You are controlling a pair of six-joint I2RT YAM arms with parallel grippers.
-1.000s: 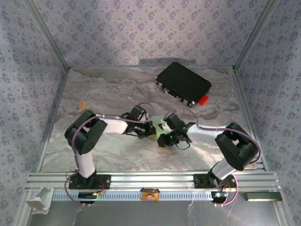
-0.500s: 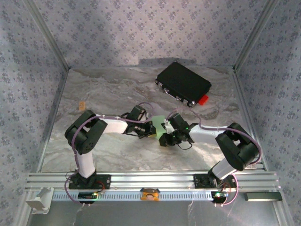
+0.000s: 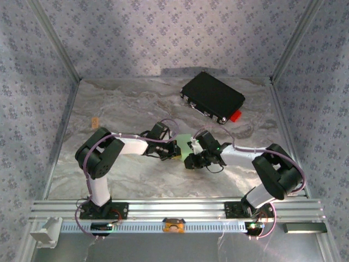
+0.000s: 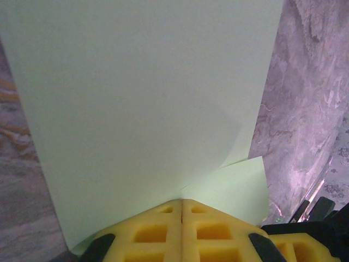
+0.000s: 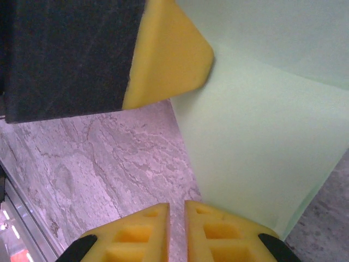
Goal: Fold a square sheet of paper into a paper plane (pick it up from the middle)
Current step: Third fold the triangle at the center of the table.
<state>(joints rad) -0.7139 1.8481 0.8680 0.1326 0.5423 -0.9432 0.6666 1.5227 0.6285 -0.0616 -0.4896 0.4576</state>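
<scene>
The square sheet of paper is pale green and hangs folded between the two grippers at mid-table. My left gripper is shut on it. In the left wrist view the yellow pads press together at the left gripper, and the sheet rises from them in two curled layers. My right gripper sits just right of the left one. In the right wrist view the right gripper has a narrow gap with only table showing through it. The paper lies beside its right finger. The left gripper's yellow finger is at the top.
A black rectangular case lies at the back right with a small red tab at its near corner. A small tan object sits at the left. Patterned walls close three sides, and an aluminium rail runs along the front.
The right gripper has shifted slightly right, away from the left gripper, and its jaws have parted a little. The left gripper has stayed shut on the sheet.
</scene>
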